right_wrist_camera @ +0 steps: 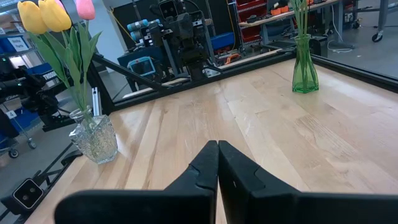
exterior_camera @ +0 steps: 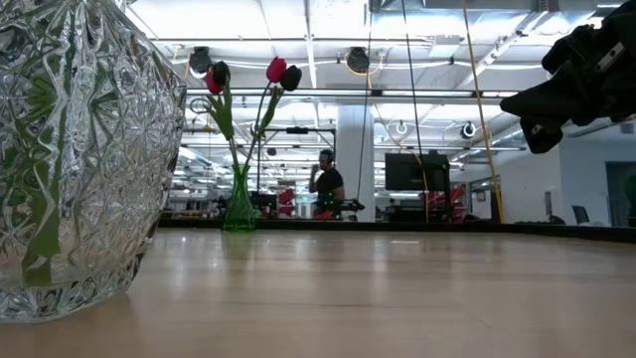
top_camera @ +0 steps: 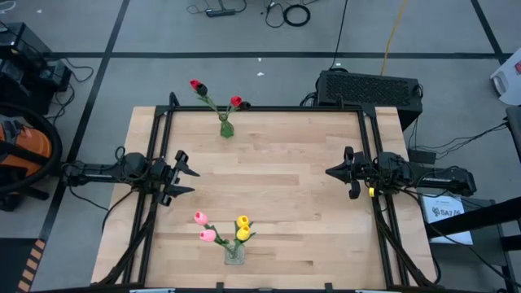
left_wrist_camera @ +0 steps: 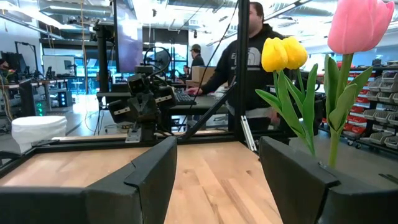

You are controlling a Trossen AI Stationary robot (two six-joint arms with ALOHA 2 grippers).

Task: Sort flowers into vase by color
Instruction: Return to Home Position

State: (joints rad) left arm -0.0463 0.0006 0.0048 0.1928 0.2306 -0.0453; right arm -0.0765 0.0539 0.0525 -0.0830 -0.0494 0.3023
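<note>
A green glass vase (top_camera: 225, 128) stands near the table's far edge with red and dark tulips (top_camera: 198, 85) in it. A clear cut-glass vase (top_camera: 234, 253) stands near the front edge holding two pink tulips (top_camera: 203, 226) and two yellow tulips (top_camera: 242, 227). My left gripper (top_camera: 184, 173) hovers open at the table's left side, pointing toward the middle. My right gripper (top_camera: 332, 172) hovers shut at the right side, pointing toward the middle. In the right wrist view the clear vase (right_wrist_camera: 94, 138) and the green vase (right_wrist_camera: 305, 65) stand apart on the wood.
Black frame rails (top_camera: 155, 195) run along the table's left, right and far edges. A black box (top_camera: 369, 87) sits behind the far right corner. A person (left_wrist_camera: 249, 68) stands beyond the table's right side. The table's middle (top_camera: 269, 179) is bare wood.
</note>
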